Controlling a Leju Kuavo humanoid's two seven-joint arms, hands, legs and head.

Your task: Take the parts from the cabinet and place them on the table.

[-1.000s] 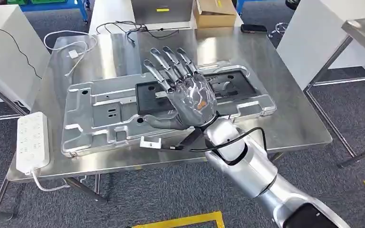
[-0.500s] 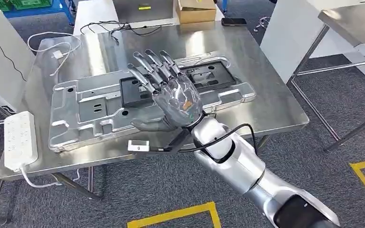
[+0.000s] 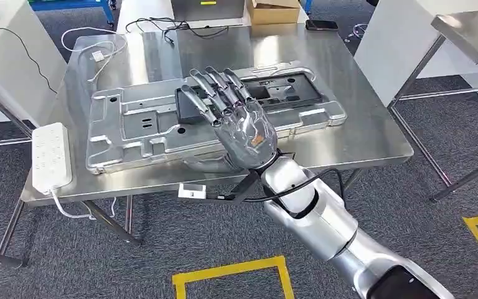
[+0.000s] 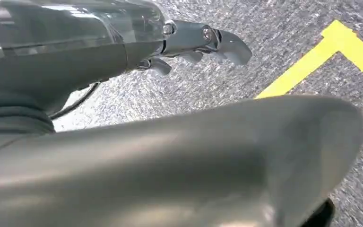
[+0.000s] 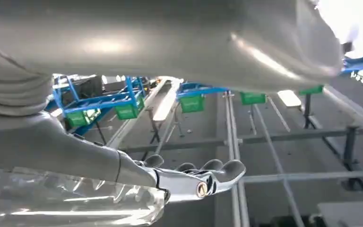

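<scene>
The robot's right hand [image 3: 244, 128] is hovering over the near edge of a steel desk [image 3: 373, 134], its fingers [image 3: 215, 93] spread wide and straight, holding nothing. Beneath and beyond the palm, a large silver metal part [image 3: 143, 128] is lying flat across the middle of the desk, with a black panel [image 3: 286, 92] sitting in its far side. The silver right arm [image 3: 323, 221] is reaching in from the lower right, a black cable looping off the wrist toward a small white block [image 3: 191, 190] hanging just off the desk's front edge. A white power strip [image 3: 52, 157] is resting at the desk's left corner, its cord dropping over the side; white and black cables [image 3: 96, 50] are trailing across the far left corner, near a cardboard box [image 3: 272, 11] and a dark phone [image 3: 321, 25] at the back. Seen from the left wrist, the left hand [image 4: 170, 52] is hanging over grey carpet beside a yellow floor line [image 4: 321, 56], its fingers [image 4: 227, 45] curling in a little and gripping nothing.
</scene>
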